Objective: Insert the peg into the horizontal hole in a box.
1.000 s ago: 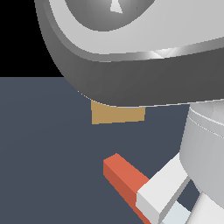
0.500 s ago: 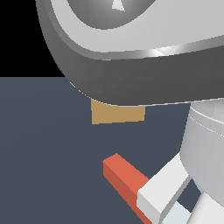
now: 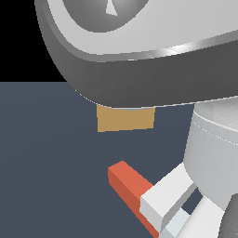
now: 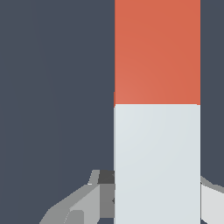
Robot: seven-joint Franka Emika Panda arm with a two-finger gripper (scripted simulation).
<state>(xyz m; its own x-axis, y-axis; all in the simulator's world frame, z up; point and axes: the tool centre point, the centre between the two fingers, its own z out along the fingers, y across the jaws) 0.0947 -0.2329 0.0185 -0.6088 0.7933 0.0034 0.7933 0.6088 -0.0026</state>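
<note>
The peg (image 4: pixel 156 57) fills the wrist view, with one half red-orange and the other pale grey. My gripper (image 4: pixel 157 192) is shut on the pale half, a finger (image 4: pixel 87 199) pressed to each side. In the exterior view the peg's red end (image 3: pixel 129 183) sticks out past a white finger (image 3: pixel 167 195), pointing toward the exterior view's left. The tan box (image 3: pixel 124 118) lies beyond it, and my arm covers its upper part. The hole is hidden.
My grey arm link (image 3: pixel 139 56) bulks across the upper part of the exterior view. Another pale arm section (image 3: pixel 214 153) stands at the exterior view's right. A dark blue-grey floor (image 3: pixel 46 162) lies under everything.
</note>
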